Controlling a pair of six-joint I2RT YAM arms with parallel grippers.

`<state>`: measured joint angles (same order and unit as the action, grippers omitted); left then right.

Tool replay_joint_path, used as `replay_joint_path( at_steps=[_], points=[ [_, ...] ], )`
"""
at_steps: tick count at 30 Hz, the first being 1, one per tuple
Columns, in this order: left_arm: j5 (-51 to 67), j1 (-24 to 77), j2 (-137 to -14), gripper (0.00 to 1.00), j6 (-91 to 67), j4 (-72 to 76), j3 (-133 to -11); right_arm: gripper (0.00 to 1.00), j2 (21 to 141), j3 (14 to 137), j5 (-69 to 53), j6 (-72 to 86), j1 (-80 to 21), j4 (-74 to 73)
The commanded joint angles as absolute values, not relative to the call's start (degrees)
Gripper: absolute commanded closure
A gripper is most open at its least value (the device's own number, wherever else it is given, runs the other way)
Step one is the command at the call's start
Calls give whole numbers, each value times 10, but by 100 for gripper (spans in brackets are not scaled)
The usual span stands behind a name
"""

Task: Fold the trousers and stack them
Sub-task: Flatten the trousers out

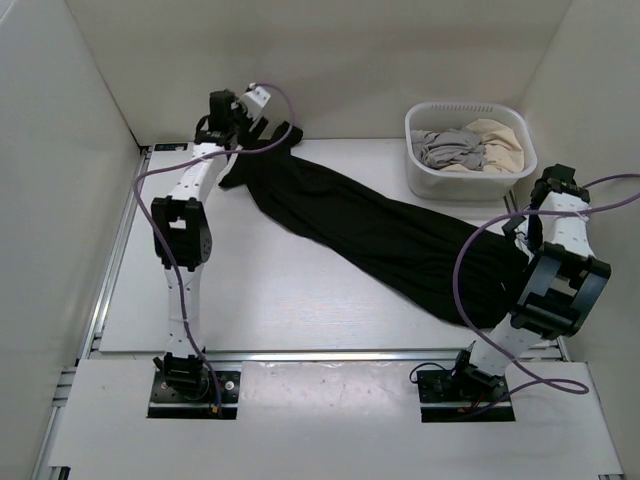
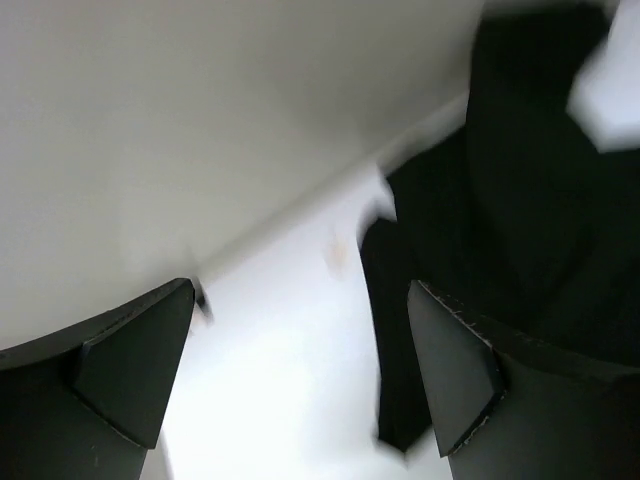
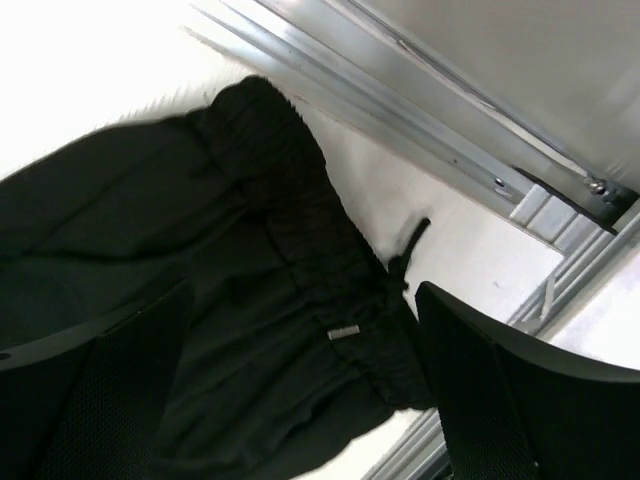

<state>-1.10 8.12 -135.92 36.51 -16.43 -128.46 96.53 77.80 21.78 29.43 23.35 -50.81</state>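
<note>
Trousers (image 1: 380, 230): black, diagonal from upper left to lower right | likely soft, limp, light | grip at waistband (image 3: 300, 210) corners | left hand (image 2: 300, 300) open, empty | right hand (image 3: 302, 290) open, empty

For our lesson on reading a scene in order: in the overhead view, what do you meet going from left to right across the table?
left gripper → trousers, stretched diagonally across the middle → white basket → right gripper
</note>
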Motion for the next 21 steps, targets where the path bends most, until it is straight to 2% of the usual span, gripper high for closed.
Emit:
replay_joint_path(
  at_steps=[1, 3, 6, 9, 13, 18, 19, 21],
  points=[
    [1, 21, -1262, 0, 297, -229, -1197, 4, 890, 800, 223, 276, 233, -547],
    [22, 9, -1254, 0, 284, -248, -1147, 3, 856, 794, 223, 276, 233, -573],
    [22, 3, -1280, 0, 265, -289, -1139, 3, 819, 756, 203, 291, 233, -595],
    [11, -3, -1335, 0, 239, -301, -1182, 1, 785, 687, 157, 300, 238, -601],
    [63, -10, -1402, 0, 233, -314, -1229, 1, 757, 586, 105, 312, 245, -591],
    [120, -4, -1407, 0, 247, -331, -1202, 1, 721, 482, 37, 323, 259, -545],
    [120, -4, -1407, 3, 247, -331, -1191, 1, 714, 456, 28, 328, 259, -536],
    [126, -4, -1414, 28, 247, -338, -1186, 1, 714, 439, 28, 328, 259, -528]
  ],
)
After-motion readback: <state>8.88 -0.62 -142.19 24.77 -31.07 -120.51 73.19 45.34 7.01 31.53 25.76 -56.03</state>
